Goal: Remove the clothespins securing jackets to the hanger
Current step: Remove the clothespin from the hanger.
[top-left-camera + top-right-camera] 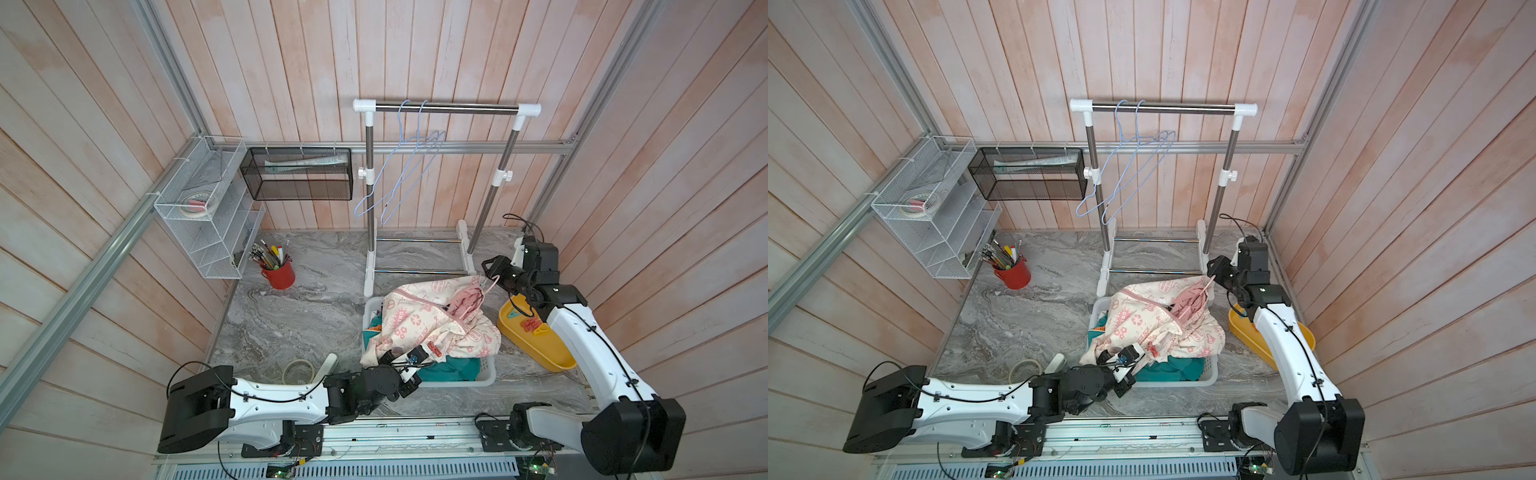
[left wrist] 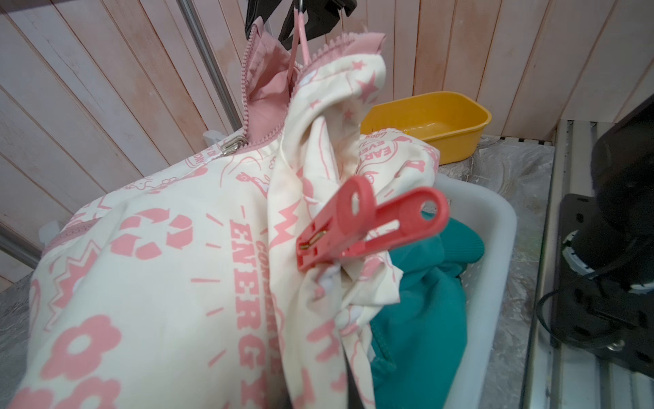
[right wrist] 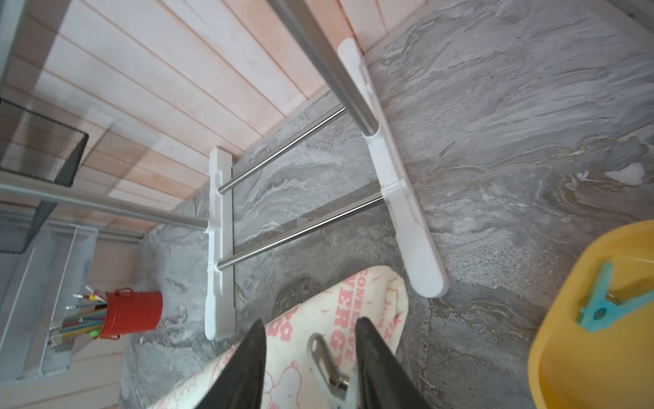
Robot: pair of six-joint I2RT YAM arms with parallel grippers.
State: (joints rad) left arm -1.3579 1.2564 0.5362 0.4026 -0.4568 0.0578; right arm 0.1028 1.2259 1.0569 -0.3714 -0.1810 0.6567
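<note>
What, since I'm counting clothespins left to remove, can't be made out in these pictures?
- Teal jacket: mostly buried under cream pink-printed jacket, both top views.
- Left gripper: fingertips under that jacket's fold, top views; grip unseen.
- Yellow plastic tub: contents partly behind right arm, top views; cut off, right wrist view.

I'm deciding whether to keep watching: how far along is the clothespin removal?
Done: two light-blue wire hangers hang bare, a teal jacket lies in the white plastic basket, and loose clips sit in the yellow plastic tub. In hand: the cream pink-printed jacket on its pink hanger, with the right claw open near it. Remaining: one red-coral plastic clothespin pinches that jacket.
</note>
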